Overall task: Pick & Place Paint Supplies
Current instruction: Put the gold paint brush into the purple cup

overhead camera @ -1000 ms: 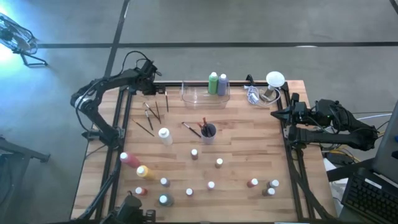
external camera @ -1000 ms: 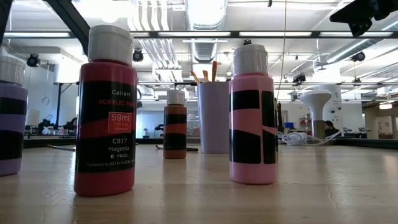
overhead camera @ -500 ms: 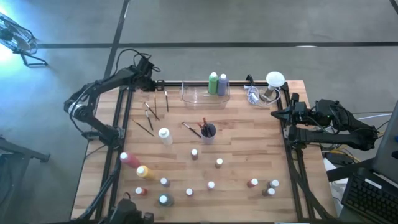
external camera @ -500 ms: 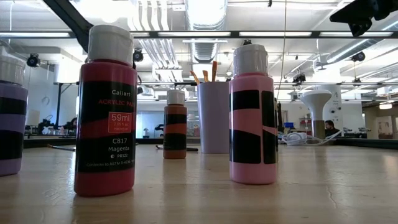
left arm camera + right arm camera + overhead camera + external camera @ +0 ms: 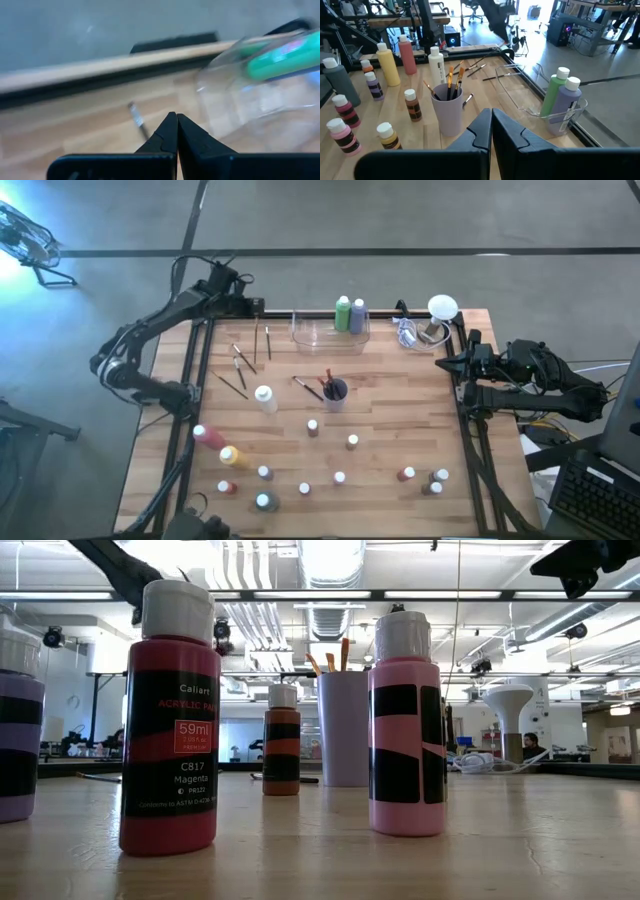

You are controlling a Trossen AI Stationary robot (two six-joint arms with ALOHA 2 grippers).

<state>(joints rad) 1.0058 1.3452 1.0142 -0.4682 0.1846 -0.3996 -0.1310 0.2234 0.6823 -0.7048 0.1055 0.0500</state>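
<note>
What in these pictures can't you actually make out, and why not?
- High view: the small bottles' colours and labels are too small to read.
- Low view: the purple bottle is cut off by the picture's edge, and the cup hides most of its brushes' length.
- Left wrist view: the clear bin and green bottle are blurred; the shut left gripper hides part of the loose paintbrush.

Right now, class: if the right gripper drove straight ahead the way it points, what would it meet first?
Probably nothing close by: the lavender brush cup is left of the shut right gripper's path; depth is uncertain.
</note>
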